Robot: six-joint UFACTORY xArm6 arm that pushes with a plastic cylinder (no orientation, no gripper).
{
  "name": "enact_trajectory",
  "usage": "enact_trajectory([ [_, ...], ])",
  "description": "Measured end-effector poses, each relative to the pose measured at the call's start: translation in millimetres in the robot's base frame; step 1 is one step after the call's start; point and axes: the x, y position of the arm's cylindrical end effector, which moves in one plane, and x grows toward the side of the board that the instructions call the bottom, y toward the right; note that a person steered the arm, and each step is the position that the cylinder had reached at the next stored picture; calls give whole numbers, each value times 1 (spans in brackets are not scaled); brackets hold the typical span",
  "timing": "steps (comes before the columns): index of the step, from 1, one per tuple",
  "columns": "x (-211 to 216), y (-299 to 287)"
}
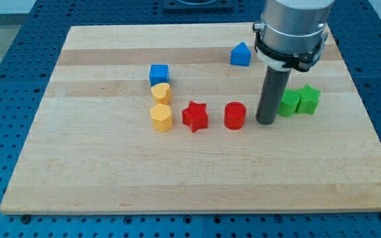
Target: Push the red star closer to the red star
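The red star, two blocks left of my tip past the red cylinder, looks light, rigid, slippery; my bare tip, holding nothing, should press a flat notch between points

My tip stands centre-right, just right of the cylinder; the star lies left of that cylinder.
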Motion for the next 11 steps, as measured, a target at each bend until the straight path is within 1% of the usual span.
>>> enact_trajectory([
  [4, 0, -35],
  [11, 1, -39],
])
